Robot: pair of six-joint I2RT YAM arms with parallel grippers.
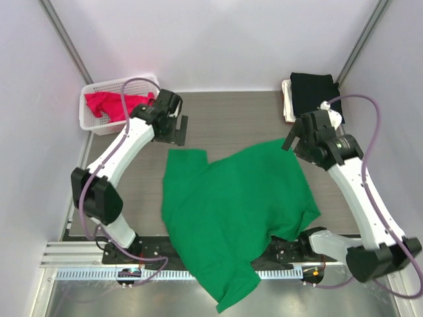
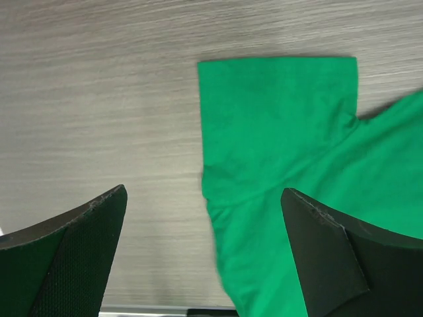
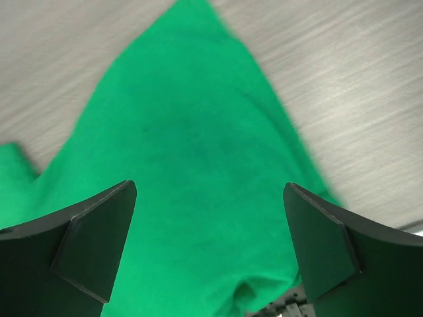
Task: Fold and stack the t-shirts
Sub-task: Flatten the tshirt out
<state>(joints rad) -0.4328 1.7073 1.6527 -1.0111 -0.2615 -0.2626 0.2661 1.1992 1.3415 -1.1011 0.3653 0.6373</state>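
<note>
My left gripper (image 2: 203, 190) stands with its jaws spread wide and nothing between them. In its wrist view the bare grey table (image 2: 99, 99) fills the space under the left finger, and a flat short sleeve of the green t-shirt (image 1: 231, 211) lies under the gap and runs toward the right finger. From the top camera this gripper sits over the far left corner of the shirt, just beyond the sleeve's edge. My right gripper (image 3: 210, 185) is equally wide and holds nothing. Green cloth covers nearly everything beneath it, narrowing to a point ahead of the fingers, with bare table off to the right. From above it hangs at the shirt's far right corner. The shirt is spread across the middle of the table between both arms, somewhat rumpled, and its near end drapes over the front edge and part of the right arm's base. Further out, a white lattice basket (image 1: 89, 119) at the far left holds a red-pink t-shirt (image 1: 109, 104). At the far right, a folded black t-shirt (image 1: 312, 89) rests on a white one (image 1: 288, 99).
</note>
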